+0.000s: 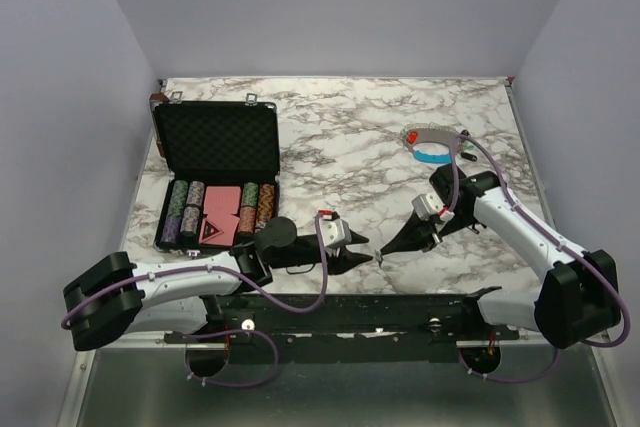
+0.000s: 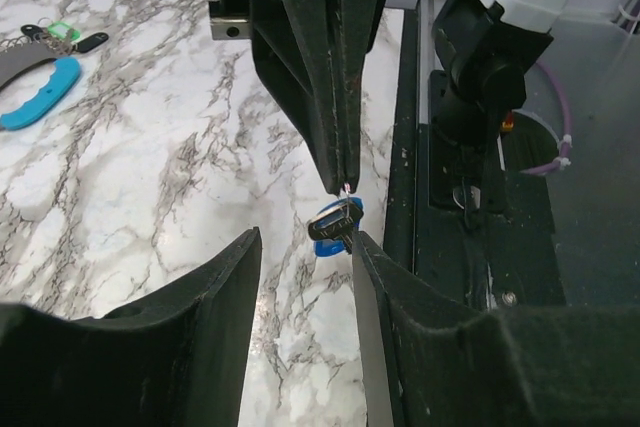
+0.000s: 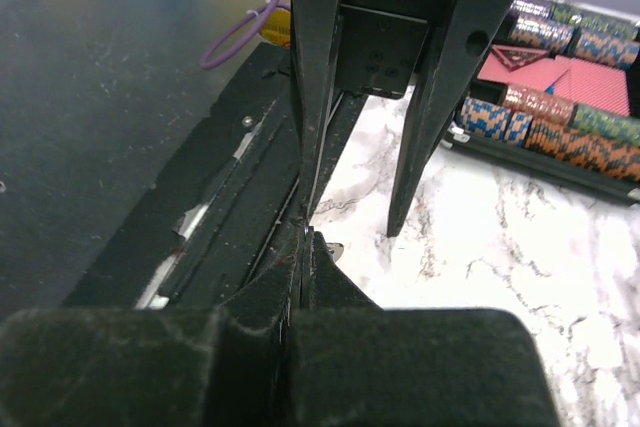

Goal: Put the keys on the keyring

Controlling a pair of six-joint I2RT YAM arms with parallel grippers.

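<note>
The marble surface (image 1: 350, 137) carries an open black case (image 1: 215, 142) at the left rear, well apart from the work. Both arms meet raised over the surface, in front of their bases.

Right gripper (image 2: 343, 172): jaws closed flat on the blue key (image 2: 335, 225). They pinch its upper end, so the plastic head hangs below the tips, clear of the surface.

Left gripper (image 2: 307, 244): jaws apart, the blue key just beyond their tips. The head lies closest to the finger at the right of the left wrist view; contact cannot be confirmed.

The keyring (image 2: 40, 95) lies at the far right of the surface, well apart from both grippers, with the green key (image 2: 62, 31) beside its strap.

Handling, by judgement: the key is very light, stiff and smooth, so it is likely to pivot or slip in a tip pinch. The broad plastic head offers the better hold and leaves the other end free for the ring. The keyring is floppy and is best taken near its ring end.
</note>
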